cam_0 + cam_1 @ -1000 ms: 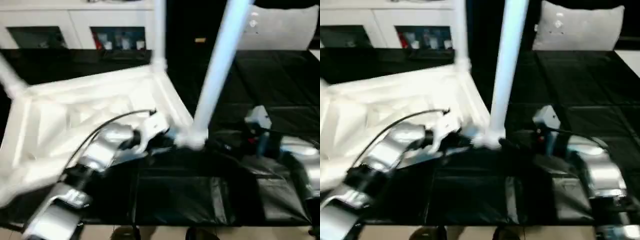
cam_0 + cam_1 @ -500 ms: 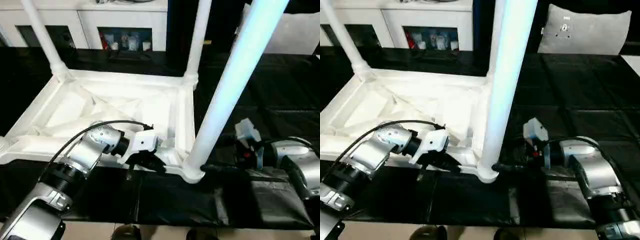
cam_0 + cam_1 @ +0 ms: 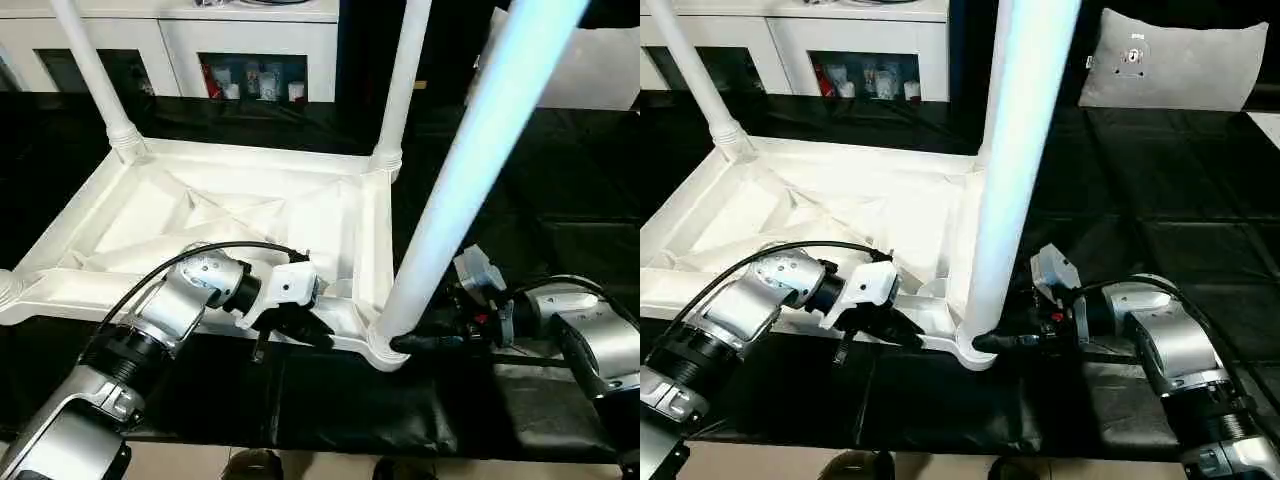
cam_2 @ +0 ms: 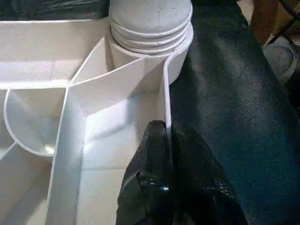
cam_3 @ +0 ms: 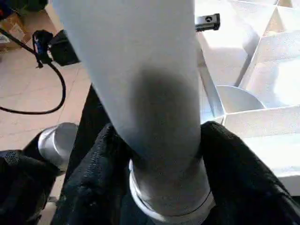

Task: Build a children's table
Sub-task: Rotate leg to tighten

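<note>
Your small all-white plastic children's table point(image 3: 240, 215) lies upside down on the black-covered worktop point(image 3: 560, 200), ribbed underside up. Three round corner sockets each hold a long white tube leg standing upright: the far left leg point(image 3: 95, 75), the far right leg point(image 3: 405, 80) and the near right leg point(image 3: 470, 170). The fourth socket sits at the near left corner point(image 3: 5, 290), cut off by the frame edge, so you cannot tell what it holds.

Your left pincer point(image 4: 168, 140) is pinched closed on the thin white rim wall point(image 4: 166, 101) of the table's near edge, just beside the near right socket. Your right pincer point(image 5: 159, 140) has its black fingers point(image 5: 229, 154) on either side of the near right leg's base, pressed against the tube just above its socket.

Behind the worktop stand white cabinets point(image 3: 180, 40), with small items on a shelf point(image 3: 255, 85).
</note>
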{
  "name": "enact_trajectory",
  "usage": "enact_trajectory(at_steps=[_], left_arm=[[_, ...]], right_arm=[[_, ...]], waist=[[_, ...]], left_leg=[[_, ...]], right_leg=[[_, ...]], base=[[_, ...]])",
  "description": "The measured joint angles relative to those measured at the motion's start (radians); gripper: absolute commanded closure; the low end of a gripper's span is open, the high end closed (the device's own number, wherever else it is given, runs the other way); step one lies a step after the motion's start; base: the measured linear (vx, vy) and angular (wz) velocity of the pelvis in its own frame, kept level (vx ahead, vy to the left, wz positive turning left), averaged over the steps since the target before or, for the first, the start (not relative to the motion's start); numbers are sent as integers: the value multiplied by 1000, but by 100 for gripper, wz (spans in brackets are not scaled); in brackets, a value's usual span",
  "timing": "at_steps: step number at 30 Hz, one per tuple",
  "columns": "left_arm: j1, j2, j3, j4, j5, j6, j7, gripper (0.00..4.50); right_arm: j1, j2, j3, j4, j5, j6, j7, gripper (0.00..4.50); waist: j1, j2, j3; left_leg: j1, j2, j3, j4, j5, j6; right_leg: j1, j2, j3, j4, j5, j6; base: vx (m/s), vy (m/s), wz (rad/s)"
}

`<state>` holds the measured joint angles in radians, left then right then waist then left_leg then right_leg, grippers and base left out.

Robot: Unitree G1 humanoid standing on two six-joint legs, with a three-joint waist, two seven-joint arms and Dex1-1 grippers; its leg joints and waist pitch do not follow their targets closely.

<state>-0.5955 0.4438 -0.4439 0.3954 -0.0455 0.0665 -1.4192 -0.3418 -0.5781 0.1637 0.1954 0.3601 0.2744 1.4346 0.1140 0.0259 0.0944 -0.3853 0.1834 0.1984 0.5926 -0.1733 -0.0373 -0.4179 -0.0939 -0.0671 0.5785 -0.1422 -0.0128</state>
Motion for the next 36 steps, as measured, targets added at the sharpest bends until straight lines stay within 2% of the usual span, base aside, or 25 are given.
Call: enact_trajectory(at_steps=[2, 5, 7, 8, 12, 14, 15, 16, 20, 22, 23, 25, 26, 29, 32, 33, 36], left_arm=[[0, -7, 1, -10, 0, 18, 6, 450], [1, -30, 17, -29, 1, 107, 57, 450], [2, -58, 41, -32, 10, 168, 134, 450], [3, -68, 51, -32, 18, 192, 172, 450], [3, -120, 87, -33, 37, 280, 302, 450], [3, -165, 110, -32, 52, 328, 384, 450], [-3, -206, 128, -23, 71, 359, 457, 450], [-13, -245, 138, -13, 82, 387, 523, 450], [-54, -356, 166, 61, 90, 411, 703, 450], [-64, -390, 172, 82, 89, 409, 761, 450], [-70, -407, 175, 93, 90, 407, 789, 450], [-73, -432, 181, 101, 94, 405, 830, 450], [-73, -437, 182, 101, 98, 405, 834, 450], [-73, -441, 171, 95, 111, 401, 831, 450], [-73, -429, 156, 93, 118, 382, 817, 450], [-72, -419, 150, 93, 117, 372, 808, 450], [-71, -394, 142, 93, 117, 351, 783, 450]], right_arm=[[11, 3, -9, -11, 8, 15, -12, 243], [38, 15, -42, -46, 24, 74, -81, 247], [42, 38, -71, -58, 9, 99, -175, 248], [42, 61, -83, -58, -6, 103, -226, 249], [29, 154, -121, -47, -57, 107, -430, 251], [10, 217, -146, -23, -81, 116, -545, 252], [-15, 267, -162, -6, -105, 127, -648, 253], [-33, 306, -173, 2, -124, 140, -744, 254], [-87, 396, -217, 37, -163, 170, -967, 254], [-94, 415, -219, 53, -188, 136, -1023, 254], [-94, 427, -221, 65, -202, 104, -1051, 219], [-92, 458, -233, 86, -213, 48, -1098, 185], [-88, 466, -234, 86, -214, 37, -1105, 186], [-62, 476, -238, 73, -214, -2, -1122, 140], [-47, 467, -237, 52, -209, -1, -1110, 130], [-43, 458, -238, 49, -202, 0, -1095, 106], [-30, 425, -239, 41, -182, -1, -1033, 94]], waist=[[1, 0, 0], [1, 0, 0], [-9, 0, 0], [-15, 0, 0], [-60, 0, 0], [-73, -2, -1], [-83, -1, -1], [-87, -1, -1], [-85, -1, -1], [-81, -1, -1], [-78, -1, -1], [-74, -1, -1], [-73, -1, -1], [-66, -1, -1], [-63, 0, -2], [-63, 0, -2], [-64, 1, -2]], left_leg=[[0, 0, 0, 0, 0, 0], [0, 0, 0, 0, 0, 0], [1, 0, 0, 0, 0, 0], [1, 0, 0, 0, 0, 0], [3, -1, -1, 0, 1, -2], [5, -1, -1, 0, 1, -2], [4, -1, -1, 0, 1, -2], [5, -1, -1, 0, 1, -2], [4, -1, -1, 0, 1, -2], [3, -1, -1, 0, 1, -2], [2, -1, -1, -1, 1, -2], [0, -2, -1, -2, 1, -2], [0, -2, -1, -2, 1, -2], [0, -2, -1, -3, 0, -1], [0, -2, -1, -4, 0, -1], [0, -1, -2, -4, 0, -1], [0, -1, -2, -4, 0, -1]], right_leg=[[0, 0, 0, 0, 0, 0], [1, 0, 1, 0, 0, 0], [1, 0, 1, 0, -3, 6], [1, 0, 1, 0, -4, 6], [-1, 0, 0, -1, -4, 7], [0, 1, 1, -1, -4, 7], [-1, 1, 1, -1, -4, 7], [-1, 1, 1, -1, -4, 7], [-1, 1, 1, -2, -4, 7], [-1, 1, 1, -2, -4, 6], [-1, 1, 1, -2, -4, 6], [-3, 1, 1, -2, -3, 5], [-3, 1, 0, -2, 0, 1], [-3, 1, 0, -2, 0, 0], [-3, 1, 0, -2, 0, 0], [-3, 1, 0, -2, 0, 0], [-3, 1, 0, -1, 0, 0]], base=[[0, 0, 0], [0, 0, 0], [0, 0, 0], [0, 0, 0], [0, 0, 0], [0, 0, 0], [0, 0, 0], [0, 0, 0], [0, 0, 0], [0, 0, 0], [0, 0, 0], [0, 0, 0], [0, 0, 0], [0, 0, 0], [0, 0, 0], [0, 0, 0], [0, 0, 0]])
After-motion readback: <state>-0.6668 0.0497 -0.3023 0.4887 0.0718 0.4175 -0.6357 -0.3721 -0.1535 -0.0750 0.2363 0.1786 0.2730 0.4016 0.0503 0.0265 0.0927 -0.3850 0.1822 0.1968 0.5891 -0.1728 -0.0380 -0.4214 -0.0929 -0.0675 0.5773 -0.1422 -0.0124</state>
